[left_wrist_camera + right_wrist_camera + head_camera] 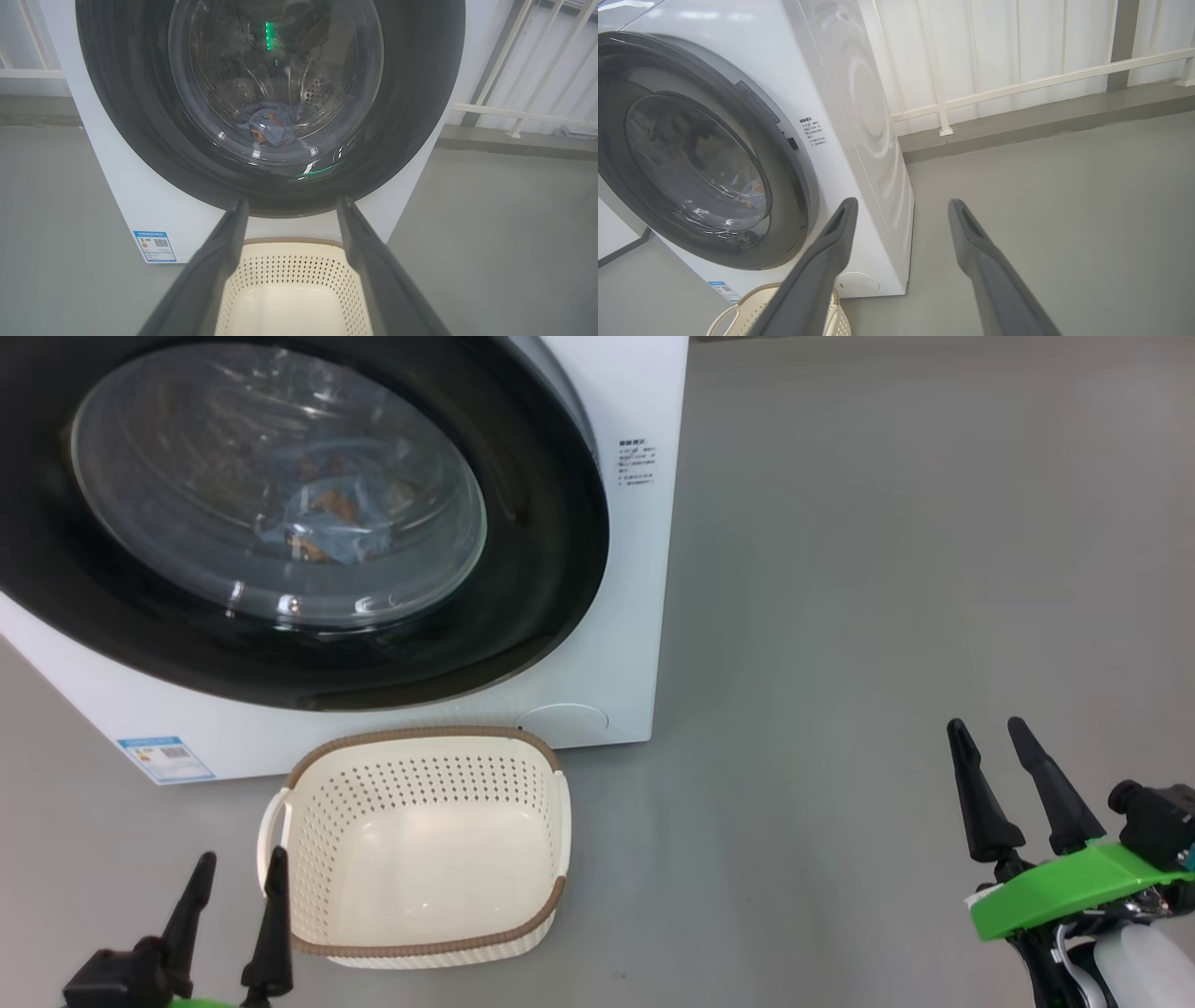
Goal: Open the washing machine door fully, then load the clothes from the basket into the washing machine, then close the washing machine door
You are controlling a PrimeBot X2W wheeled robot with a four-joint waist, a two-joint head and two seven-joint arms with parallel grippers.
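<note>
My left gripper at lower left of head view: fingers up, spread wide, holding nothing, just beside basket. My right gripper at lower right: also wide, holding nothing, over grey floor, well apart from washing machine. Blue label low on machine front and small print beside door both too small to read. Door looks shut. Clothes lie behind its glass. Left wrist view adds perforated drum and green reflection. Right wrist view adds white railing.

Glossy black door rim, clear glass; perforated plastic basket; matt floor.
</note>
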